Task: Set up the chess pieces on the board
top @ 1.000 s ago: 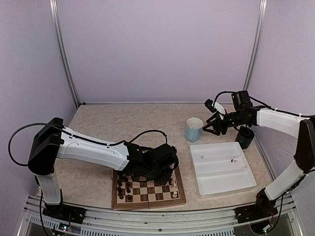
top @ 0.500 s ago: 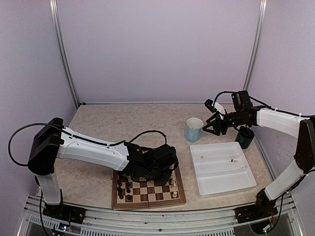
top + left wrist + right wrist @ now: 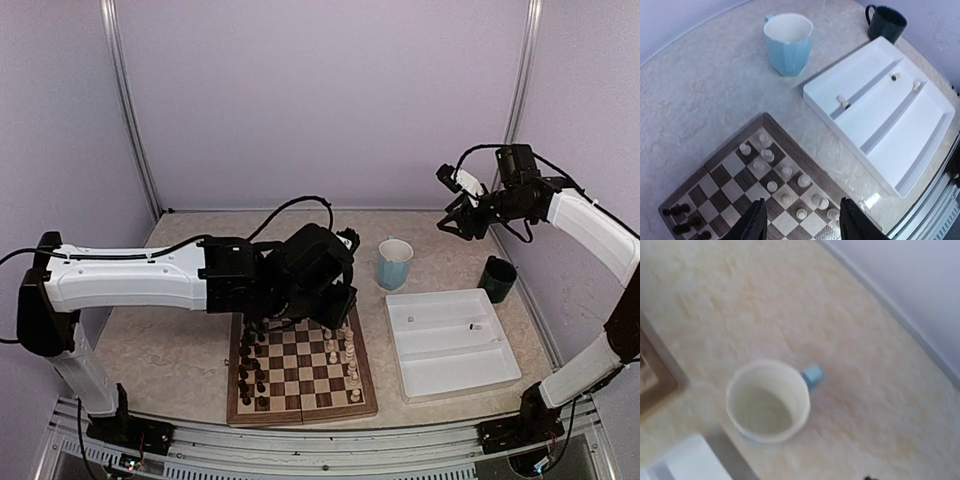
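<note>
- The left fingers [image 3: 755, 223] hang above the far half of the board [image 3: 300, 412], spread wide with nothing between them.
- The right fingers [image 3: 452, 222] are raised high over the back of the surface [image 3: 213, 330], and its wrist camera looks down into the blue mug [image 3: 767, 402]. Their own tips do not show there, and the overhead view is too small to tell whether they are spread or closed.
- Most of the cream chess pieces [image 3: 786, 172] stand on the board in two rows along its right-hand side. The dark pieces [image 3: 250, 375] stand along the opposite side.
- Three cream pieces are left in the white tray [image 3: 900, 135]: one [image 3: 842, 101] in a near groove and two [image 3: 895, 77] close together towards the far end.
- The dark mug [image 3: 497, 278] stands just beyond the tray's far corner.
- The step in hand looks like the gap between placements. The board is nearly set on the cream side, and neither arm visibly carries a piece.
- The next move probably calls for a reach to the tray for one of the stragglers.
- These are tiny and lie in grooves, so the fingers would need to come down narrow and square to the channel.
- The piece must then be set upright on an empty square without knocking its close neighbours.
</note>
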You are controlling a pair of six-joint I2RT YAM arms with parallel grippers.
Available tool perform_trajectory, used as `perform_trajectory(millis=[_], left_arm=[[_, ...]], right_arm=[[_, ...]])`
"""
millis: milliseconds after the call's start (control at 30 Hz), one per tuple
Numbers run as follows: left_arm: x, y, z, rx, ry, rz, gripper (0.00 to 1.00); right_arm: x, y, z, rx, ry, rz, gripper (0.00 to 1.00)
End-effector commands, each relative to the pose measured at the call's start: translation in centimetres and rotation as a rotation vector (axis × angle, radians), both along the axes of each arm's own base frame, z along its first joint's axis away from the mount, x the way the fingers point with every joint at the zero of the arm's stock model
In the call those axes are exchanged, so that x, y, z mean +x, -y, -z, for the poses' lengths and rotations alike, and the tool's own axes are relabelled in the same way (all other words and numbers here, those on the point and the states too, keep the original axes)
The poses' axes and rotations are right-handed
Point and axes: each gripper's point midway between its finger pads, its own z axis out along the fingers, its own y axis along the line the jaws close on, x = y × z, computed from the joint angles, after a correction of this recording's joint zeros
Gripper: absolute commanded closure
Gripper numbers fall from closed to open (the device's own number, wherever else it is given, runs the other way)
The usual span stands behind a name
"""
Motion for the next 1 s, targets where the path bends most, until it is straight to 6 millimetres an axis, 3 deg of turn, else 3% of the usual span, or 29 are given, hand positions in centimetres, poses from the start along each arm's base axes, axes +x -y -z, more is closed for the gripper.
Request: perform_trajectory(millis=[0, 200, 333, 433, 600, 967], left_arm=[[3.9, 0.7, -5.7, -0.107, 0.141, 0.010, 0.47], [9.3, 2.3, -9.5, -0.409, 0.098, 0.064, 0.45], [11.5, 2.4, -10.8, -0.486, 0.122, 0.092, 0.45], [12.2, 2.9, -10.7, -0.477, 0.133, 0.123, 0.44], [12.5, 4.4, -8.8, -0.426, 0.106, 0.173, 0.44], [12.6, 5.6, -6.5, -0.401, 0.062, 0.208, 0.44]], right_arm=[[-4.2, 2.8, 5.8, -0.206, -0.224, -0.036, 0.53], [-10.0, 6.5, 12.9, -0.401, -0.370, -0.044, 0.61], [-12.1, 7.9, 15.7, -0.452, -0.438, -0.045, 0.63], [-12.4, 9.0, 17.2, -0.486, -0.471, -0.028, 0.64], [-12.5, 10.2, 19.2, -0.522, -0.530, -0.022, 0.67], [-11.6, 11.5, 21.8, -0.591, -0.556, -0.018, 0.67]])
